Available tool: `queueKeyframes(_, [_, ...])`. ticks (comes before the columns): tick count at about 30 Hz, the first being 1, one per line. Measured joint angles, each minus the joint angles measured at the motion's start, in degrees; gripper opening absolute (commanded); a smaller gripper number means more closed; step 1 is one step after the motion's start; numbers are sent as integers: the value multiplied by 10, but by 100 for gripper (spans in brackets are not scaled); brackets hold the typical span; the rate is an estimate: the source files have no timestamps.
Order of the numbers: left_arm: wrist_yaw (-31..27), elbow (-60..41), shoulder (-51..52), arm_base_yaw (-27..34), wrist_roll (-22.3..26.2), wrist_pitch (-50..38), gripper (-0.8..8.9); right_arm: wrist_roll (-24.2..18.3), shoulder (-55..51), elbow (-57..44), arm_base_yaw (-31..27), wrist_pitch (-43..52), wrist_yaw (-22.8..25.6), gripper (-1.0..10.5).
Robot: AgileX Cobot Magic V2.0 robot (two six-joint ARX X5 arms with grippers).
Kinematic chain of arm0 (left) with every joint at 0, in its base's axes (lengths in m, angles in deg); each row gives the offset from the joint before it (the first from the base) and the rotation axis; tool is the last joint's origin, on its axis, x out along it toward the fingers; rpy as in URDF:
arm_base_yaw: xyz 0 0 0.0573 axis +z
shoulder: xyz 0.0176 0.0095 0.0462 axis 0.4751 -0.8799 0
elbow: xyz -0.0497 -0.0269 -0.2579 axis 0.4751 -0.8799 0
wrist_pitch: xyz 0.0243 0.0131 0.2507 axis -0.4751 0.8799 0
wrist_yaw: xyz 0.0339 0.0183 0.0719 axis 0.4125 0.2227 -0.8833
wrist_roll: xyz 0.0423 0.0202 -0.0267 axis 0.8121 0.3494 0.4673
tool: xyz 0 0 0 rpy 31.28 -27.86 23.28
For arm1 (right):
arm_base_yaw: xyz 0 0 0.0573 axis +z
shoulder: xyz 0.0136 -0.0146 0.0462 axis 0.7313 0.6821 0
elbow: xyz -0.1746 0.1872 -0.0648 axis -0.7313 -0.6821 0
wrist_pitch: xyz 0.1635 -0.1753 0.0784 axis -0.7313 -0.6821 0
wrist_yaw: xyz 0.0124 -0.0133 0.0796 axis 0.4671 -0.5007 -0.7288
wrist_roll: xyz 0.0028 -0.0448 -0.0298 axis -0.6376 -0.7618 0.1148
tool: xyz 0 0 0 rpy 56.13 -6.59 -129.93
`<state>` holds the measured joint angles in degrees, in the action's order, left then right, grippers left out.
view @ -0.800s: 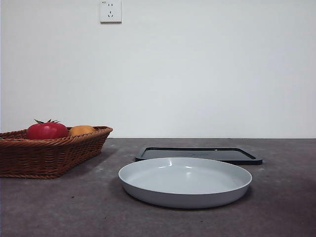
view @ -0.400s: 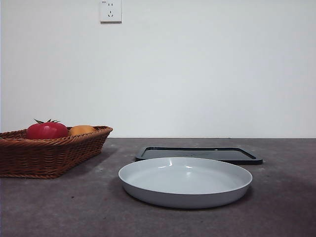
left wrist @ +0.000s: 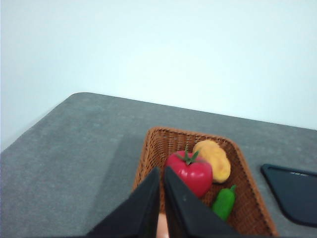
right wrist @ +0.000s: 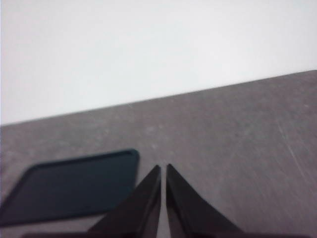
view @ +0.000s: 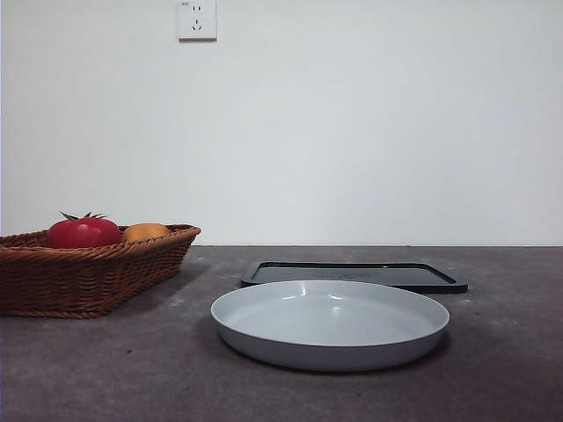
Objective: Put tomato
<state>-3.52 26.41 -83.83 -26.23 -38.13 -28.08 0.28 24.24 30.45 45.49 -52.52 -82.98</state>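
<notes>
The red tomato (view: 84, 232) with a green stem lies in a brown wicker basket (view: 88, 272) at the left of the table. It also shows in the left wrist view (left wrist: 190, 172), to the left of an orange-yellow fruit (left wrist: 214, 159) and a green vegetable (left wrist: 224, 202). My left gripper (left wrist: 162, 171) is shut and empty, above the basket's near side, apart from the tomato. My right gripper (right wrist: 163, 168) is shut and empty above bare table. Neither arm shows in the front view.
A pale grey round plate (view: 331, 323) stands at the middle front. A flat black tray (view: 354, 275) lies behind it and shows in both wrist views (left wrist: 292, 192) (right wrist: 74, 184). A wall socket (view: 197, 19) is high on the white wall.
</notes>
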Motion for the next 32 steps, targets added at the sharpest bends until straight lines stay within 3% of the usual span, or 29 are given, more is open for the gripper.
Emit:
queueKeyframes(5, [25,106,-79,0,-9,53,15,4,86,107,3,-66,-61,9])
queueKeyframes(9, [101,191,-153,0,-10,68,15,4,166,190,3,-145,-126,9])
queueKeyframes(15, [217,286,-256,0,-17,103,15,-3,257,277,23,-200,-182,9])
queueKeyframes(21, [267,351,-352,-16,-36,194,15,-12,320,303,72,-207,-263,9])
queueKeyframes(27, [330,359,-416,-47,-38,253,15,-15,360,303,135,-239,-275,9])
queueKeyframes(32, [337,359,-462,-86,-28,323,15,-23,375,303,183,-249,-276,9])
